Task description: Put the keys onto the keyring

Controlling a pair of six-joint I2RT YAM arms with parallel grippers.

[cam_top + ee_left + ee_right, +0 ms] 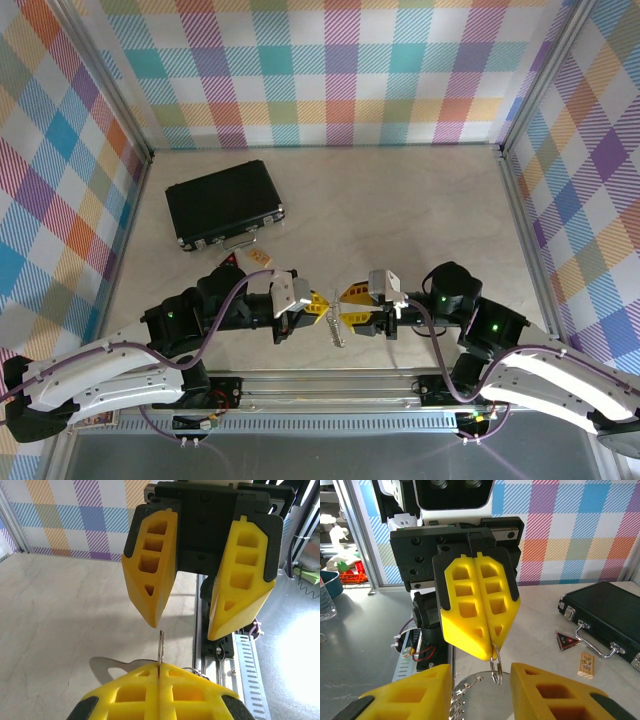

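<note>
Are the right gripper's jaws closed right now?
No, the right gripper faces the left wrist camera with its yellow jaws standing clearly apart.

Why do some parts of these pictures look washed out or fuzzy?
Top view: lamp glare whitens the right arm's shell. Left wrist view: the metal surface at right is blown out to white, and the left fingers at the bottom look slightly soft. Right wrist view: the right fingers blur, likely too close to the lens, while the case is sharp.
</note>
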